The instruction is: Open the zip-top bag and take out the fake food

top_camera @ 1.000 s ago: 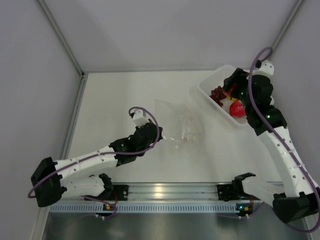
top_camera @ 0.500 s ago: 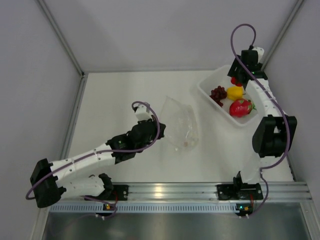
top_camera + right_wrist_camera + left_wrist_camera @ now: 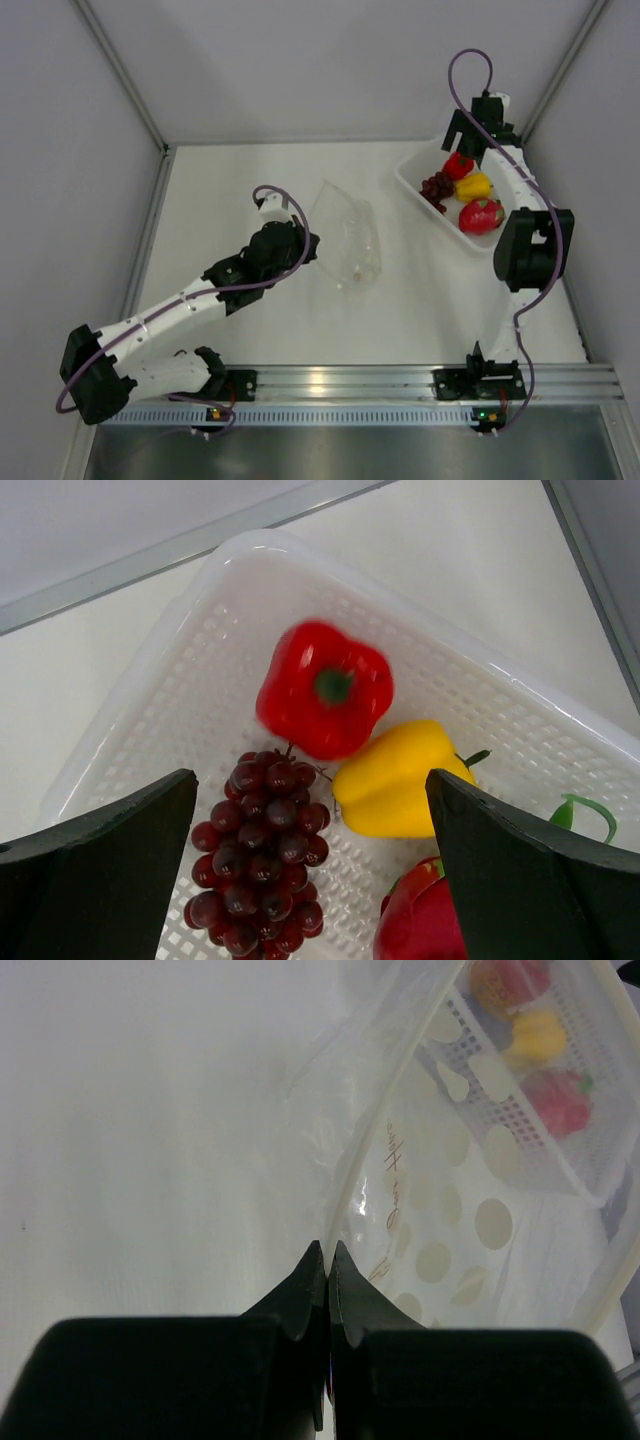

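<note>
Left claw (image 3: 327, 1260) pinched shut on zip-top bag (image 3: 350, 235) edge. Right claw (image 3: 315, 825) spread wide over white basket (image 3: 150, 730) with grapes (image 3: 255, 860), red pepper (image 3: 325, 690), yellow pepper (image 3: 395, 780).

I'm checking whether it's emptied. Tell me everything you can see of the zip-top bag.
The zip-top bag is clear, crinkly soft plastic printed with pale dots and brown marks. It hangs above the table, apart from the tray, and looks empty. The left gripper is shut on its edge.
</note>
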`<state>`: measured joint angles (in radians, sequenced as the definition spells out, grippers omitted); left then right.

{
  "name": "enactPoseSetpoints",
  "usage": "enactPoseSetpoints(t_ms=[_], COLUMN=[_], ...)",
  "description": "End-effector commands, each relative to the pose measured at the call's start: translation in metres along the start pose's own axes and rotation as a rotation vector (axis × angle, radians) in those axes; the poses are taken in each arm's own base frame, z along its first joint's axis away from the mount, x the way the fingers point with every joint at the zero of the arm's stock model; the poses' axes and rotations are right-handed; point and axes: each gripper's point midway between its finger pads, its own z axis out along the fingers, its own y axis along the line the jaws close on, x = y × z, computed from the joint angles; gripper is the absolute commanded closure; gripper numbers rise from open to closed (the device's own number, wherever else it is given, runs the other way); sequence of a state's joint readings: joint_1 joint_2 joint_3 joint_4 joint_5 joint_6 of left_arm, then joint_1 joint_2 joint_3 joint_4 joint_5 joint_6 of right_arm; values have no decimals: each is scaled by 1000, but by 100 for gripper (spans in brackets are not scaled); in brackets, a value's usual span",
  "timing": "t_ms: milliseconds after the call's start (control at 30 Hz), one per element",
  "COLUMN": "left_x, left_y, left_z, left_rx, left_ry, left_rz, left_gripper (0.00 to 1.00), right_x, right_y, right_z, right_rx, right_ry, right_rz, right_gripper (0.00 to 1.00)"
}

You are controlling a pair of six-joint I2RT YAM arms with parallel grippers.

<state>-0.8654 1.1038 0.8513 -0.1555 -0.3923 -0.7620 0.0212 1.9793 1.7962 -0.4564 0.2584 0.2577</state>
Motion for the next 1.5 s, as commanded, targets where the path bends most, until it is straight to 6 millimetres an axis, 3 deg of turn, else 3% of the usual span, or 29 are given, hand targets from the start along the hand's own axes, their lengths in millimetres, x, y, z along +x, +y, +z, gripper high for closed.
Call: enactPoseSetpoints(t_ms=[0, 100, 133, 200, 233, 267, 300, 333, 367, 400, 433, 500, 533, 600, 633, 667, 700, 733, 767, 800, 867, 933, 1067, 1133, 1267, 1300, 1367, 1433, 1467], left_x=[-28, -47, -53, -76, -87, -94, -97, -107, -117, -119, -131, -137, -156, -148, -159, -155, -143, -151, -140, -145, -131, -130, -108, -106, -109, -110, -120, -117, -130], left_y=[0, 14, 19, 23, 29, 33, 37, 39, 46, 53, 55, 82, 86, 114, 111, 117, 128, 123, 131, 126, 136, 132, 129, 125, 104, 102, 86, 80, 70], left_z=[-3, 0, 1, 1, 2, 3, 5, 4, 5, 9, 10, 19, 19, 33, 37, 41, 59, 67, 83, 91, 113, 127, 150, 153, 145, 141, 128, 116, 100], left_rx=[18, -45, -69, -114, -147, -164, -185, -200, -219, -244, -259, -372, -408, -556, -576, -611, -651, -649, -667, -659, -680, -666, -603, -584, -500, -488, -437, -402, -377], left_ry=[-31, -60, -69, -110, -115, -123, -122, -130, -142, -134, -152, -123, -147, -68, -70, -28, 34, 26, 72, 67, 124, 138, 204, 207, 197, 195, 169, 173, 126], left_rz=[-6, 8, 16, 23, 35, 39, 54, 56, 49, 70, 75, 135, 150, 262, 281, 315, 362, 368, 399, 403, 433, 434, 414, 394, 323, 311, 272, 242, 213], left_gripper=[100, 100, 100, 100, 100, 100, 100, 100, 100, 100, 100, 100, 100, 100, 100, 100, 100, 100, 100, 100, 100, 100, 87, 65, 33, 2, 2, 2, 2], right_x=[-41, -48, -44, -43, -29, -30, -4, -5, 3, 21, 22, 40, 46, 62, 62, 65, 71, 74, 76, 74, 82, 80, 87, 89, 88, 91, 89, 85, 82], right_y=[3, 4, 4, 12, 19, 23, 27, 39, 42, 42, 46, 44, 41, 31, 26, 22, 18, 14, 10, 3, -5, -16, -30, -31, -40, -46, -51, -57, -61], right_z=[-37, -73, -95, -117, -138, -149, -150, -180, -189, -190, -214, -235, -240, -245, -258, -262, -263, -272, -274, -280, -285, -295, -316, -330, -354, -356, -363, -373, -379], right_rx=[-33, -74, -111, -193, -283, -335, -391, -516, -558, -585, -656, -707, -702, -676, -674, -666, -654, -649, -633, -607, -574, -533, -511, -536, -533, -509, -492, -470, -458], right_ry=[-81, -118, -129, -162, -151, -172, -122, -140, -136, -119, -146, -148, -143, -145, -172, -184, -182, -191, -194, -219, -205, -238, -273, -306, -356, -352, -371, -391, -408], right_rz=[49, 99, 112, 162, 173, 217, 231, 233, 236, 253, 249, 244, 238, 225, 222, 213, 207, 200, 194, 196, 188, 192, 188, 181, 144, 140, 119, 103, 89], right_gripper=[1, 0, 1, 1, 1, 1, 1, 1, 1, 1, 1, 1, 1, 1, 1, 1, 1, 0, 1, 1, 1, 1, 1, 1, 1, 1, 1, 1, 1])
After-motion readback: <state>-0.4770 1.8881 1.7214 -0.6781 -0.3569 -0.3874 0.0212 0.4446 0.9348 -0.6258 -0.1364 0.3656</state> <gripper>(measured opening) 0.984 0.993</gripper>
